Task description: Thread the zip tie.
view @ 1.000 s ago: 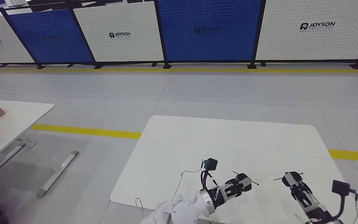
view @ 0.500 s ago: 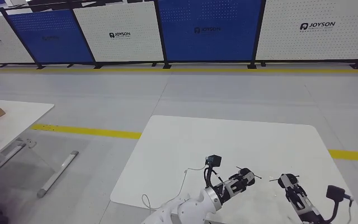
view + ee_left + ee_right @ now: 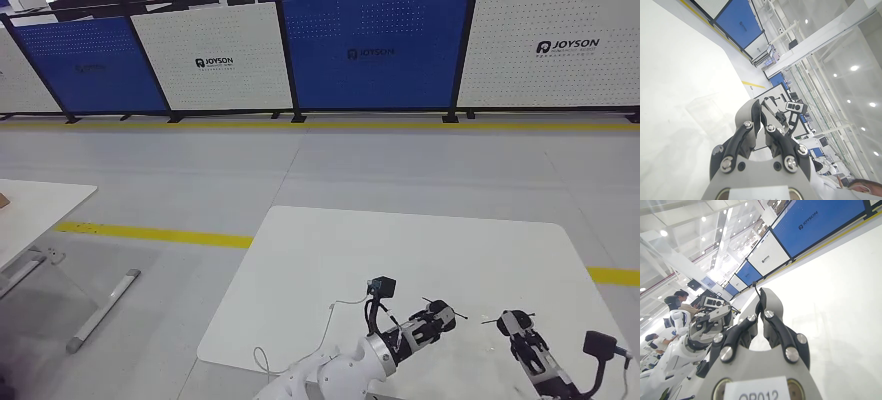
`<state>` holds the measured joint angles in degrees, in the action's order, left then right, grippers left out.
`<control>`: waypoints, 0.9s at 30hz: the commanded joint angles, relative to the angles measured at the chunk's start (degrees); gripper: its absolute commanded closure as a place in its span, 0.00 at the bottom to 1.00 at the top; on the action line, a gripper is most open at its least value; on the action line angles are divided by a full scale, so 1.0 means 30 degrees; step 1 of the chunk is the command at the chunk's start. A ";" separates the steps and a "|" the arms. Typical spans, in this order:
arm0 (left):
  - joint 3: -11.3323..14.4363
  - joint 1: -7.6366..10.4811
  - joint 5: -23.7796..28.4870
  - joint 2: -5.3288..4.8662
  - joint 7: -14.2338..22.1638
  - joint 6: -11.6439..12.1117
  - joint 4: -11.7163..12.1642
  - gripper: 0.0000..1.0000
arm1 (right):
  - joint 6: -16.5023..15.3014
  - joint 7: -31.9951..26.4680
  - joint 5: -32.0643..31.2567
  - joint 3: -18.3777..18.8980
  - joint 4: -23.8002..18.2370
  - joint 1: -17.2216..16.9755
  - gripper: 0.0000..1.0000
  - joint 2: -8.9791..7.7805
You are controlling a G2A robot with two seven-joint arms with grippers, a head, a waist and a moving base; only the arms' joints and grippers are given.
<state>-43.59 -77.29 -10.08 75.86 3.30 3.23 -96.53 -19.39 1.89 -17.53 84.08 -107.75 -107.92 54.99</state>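
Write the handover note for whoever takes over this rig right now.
Left claw: shut on a thin black strip that crosses its tip.
Right claw: shut on the zip tie, whose end sticks out past the fingertips.
Position: both sit side by side over the robot's edge of the table, with a gap between the two black pieces.
Done: both pieces gripped.
Left: bring the ends together and thread them. Nothing is threaded yet.
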 commanded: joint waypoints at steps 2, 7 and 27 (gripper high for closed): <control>-0.0168 -0.0124 0.0352 -0.0004 0.0010 -0.0347 -0.0088 1.00 | -0.0030 0.1113 -0.0445 -0.0111 0.0155 0.0254 1.00 0.0129; -0.0180 -0.0377 0.1249 0.0094 -0.0279 -0.1377 -0.0190 1.00 | -0.0030 0.4359 -0.1522 -0.1052 0.0368 0.0588 1.00 0.0402; 0.0287 -0.0421 0.0297 0.0397 -0.2847 -0.1761 0.1594 1.00 | -0.0030 0.5100 -0.1959 -0.1691 0.0630 0.0705 1.00 0.0447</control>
<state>-43.07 -78.52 -8.41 76.94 -4.10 -2.12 -92.63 -19.48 17.19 -23.41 79.01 -105.86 -105.81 56.33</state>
